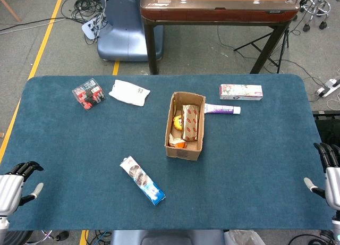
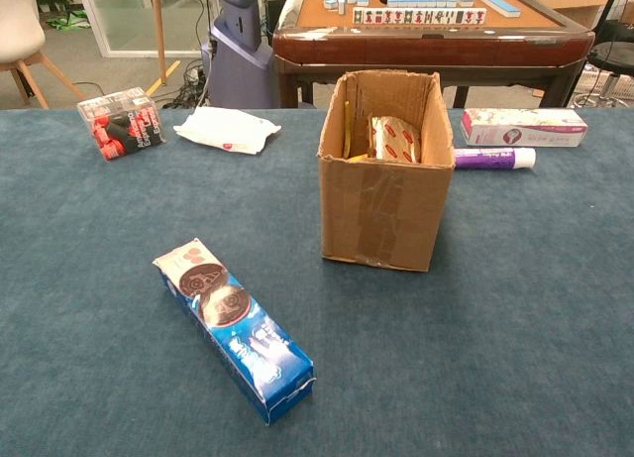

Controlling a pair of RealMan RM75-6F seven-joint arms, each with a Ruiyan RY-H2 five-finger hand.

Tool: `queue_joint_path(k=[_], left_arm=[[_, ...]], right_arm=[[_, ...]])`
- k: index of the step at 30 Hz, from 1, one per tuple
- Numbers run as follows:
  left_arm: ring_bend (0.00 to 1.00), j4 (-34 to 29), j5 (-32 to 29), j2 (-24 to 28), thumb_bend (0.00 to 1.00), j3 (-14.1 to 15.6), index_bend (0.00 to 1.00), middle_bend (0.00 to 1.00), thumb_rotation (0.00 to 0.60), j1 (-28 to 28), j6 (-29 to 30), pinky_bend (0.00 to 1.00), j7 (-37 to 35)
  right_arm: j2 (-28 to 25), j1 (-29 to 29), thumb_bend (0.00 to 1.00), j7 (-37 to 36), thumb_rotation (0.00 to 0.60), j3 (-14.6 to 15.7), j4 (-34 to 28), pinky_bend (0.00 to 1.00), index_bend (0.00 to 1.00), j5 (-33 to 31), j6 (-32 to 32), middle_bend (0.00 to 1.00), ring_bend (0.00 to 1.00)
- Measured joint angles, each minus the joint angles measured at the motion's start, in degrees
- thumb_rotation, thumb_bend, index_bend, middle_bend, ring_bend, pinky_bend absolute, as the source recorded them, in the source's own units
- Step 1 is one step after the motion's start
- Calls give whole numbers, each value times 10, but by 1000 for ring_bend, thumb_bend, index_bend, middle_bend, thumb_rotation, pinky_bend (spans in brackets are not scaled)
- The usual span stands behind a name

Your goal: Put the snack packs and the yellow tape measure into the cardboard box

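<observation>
Left hand: the left hand is hovering at the near left edge of the blue felt-covered table, fingers apart and holding nothing (only the head view is showing it).
Right hand: the right hand is hanging off the near right edge of the table, fingers spread and empty.
Box: the open brown cardboard box is standing well ahead of both hands, roughly midway between them, a little nearer the right hand's side.
Box contents: a tan snack pack with red print is lying inside, with a yellow rounded item and an orange wrapper beside it (too small to say whether the yellow one is the tape measure).
Blue pack: a long blue cookie pack with dark round biscuits printed on it is lying flat on the felt, ahead and to the right of the left hand, apart from the box.
White pouch: a flat white plastic pouch is resting far ahead of the left hand.
Clear case: a clear plastic case with red and black pieces is sitting just left of the pouch.
Purple tube: a purple and white tube is lying beside the box, on the right hand's side.
Pink carton: a long white and pink carton is lying beyond the tube.
</observation>
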State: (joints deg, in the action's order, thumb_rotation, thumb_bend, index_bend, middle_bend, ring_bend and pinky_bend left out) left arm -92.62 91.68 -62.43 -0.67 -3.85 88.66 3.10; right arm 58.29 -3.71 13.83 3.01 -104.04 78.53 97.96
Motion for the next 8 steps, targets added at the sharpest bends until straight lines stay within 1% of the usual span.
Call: queue_joint_path(k=[3,8], left_arm=[[307,0,2,-3,263,1,389,340,600,-1,-2,616,6],[308,3,-5,-10,263,3,389,340,600,-5,-18,616,10]], right_arm=[[-6,11,0,-41,600,-2,16,230,188,5,-2,150,92],[-18,24,0,-89,600,-11,32,229,189,18,-4,150,92]])
